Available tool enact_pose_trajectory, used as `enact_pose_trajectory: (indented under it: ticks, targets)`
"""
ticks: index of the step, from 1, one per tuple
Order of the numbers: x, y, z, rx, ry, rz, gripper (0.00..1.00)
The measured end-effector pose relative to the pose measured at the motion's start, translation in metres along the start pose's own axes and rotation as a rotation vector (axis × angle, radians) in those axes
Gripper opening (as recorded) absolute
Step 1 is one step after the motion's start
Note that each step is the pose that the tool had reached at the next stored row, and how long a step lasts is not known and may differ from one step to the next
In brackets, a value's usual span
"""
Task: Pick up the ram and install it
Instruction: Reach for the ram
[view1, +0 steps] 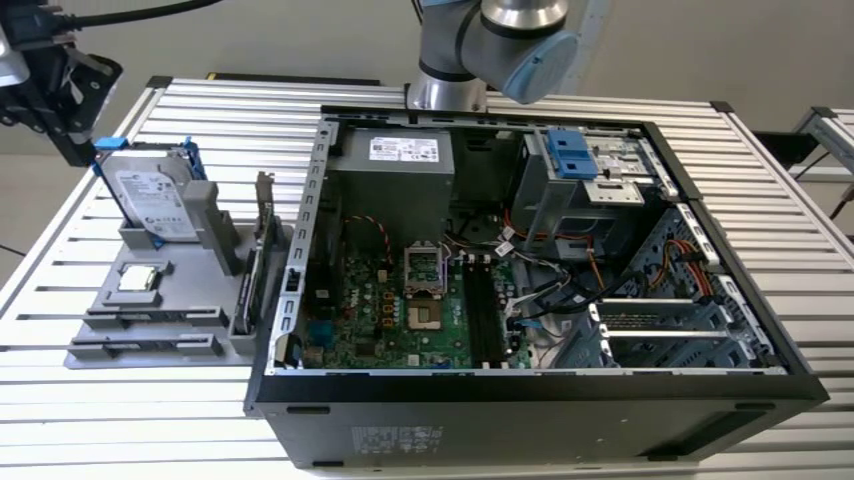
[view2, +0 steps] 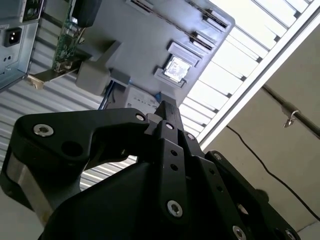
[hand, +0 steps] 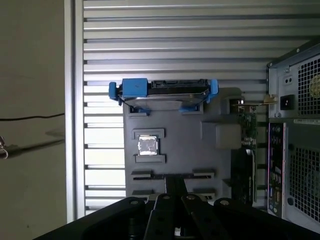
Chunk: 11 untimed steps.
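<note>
Looks barely started, with the gripper (view2: 165, 107) parked up by the hard drive (view1: 147, 195) end of the gray parts holder (view1: 187, 285), pressed together on nothing, and can't really pick out the ram, probably edge-on in the holder's front slots rather than on the motherboard (view1: 387, 320).

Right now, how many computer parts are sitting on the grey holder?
3 I can tell: the drive stands at the far end in the exterior view, the chip lies in the middle, the card stands beside the case. The near slots may hold more.
</note>
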<state>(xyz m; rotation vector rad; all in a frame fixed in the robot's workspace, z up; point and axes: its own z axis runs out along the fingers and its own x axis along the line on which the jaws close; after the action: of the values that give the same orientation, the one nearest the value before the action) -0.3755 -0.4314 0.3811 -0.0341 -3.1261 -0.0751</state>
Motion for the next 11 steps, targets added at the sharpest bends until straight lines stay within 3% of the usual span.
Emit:
enact_pose_trajectory:
  ticks: [11]
  targets:
    - [-0.0001,-0.0033,0.0007,0.0000,0.0029,0.000,0.00]
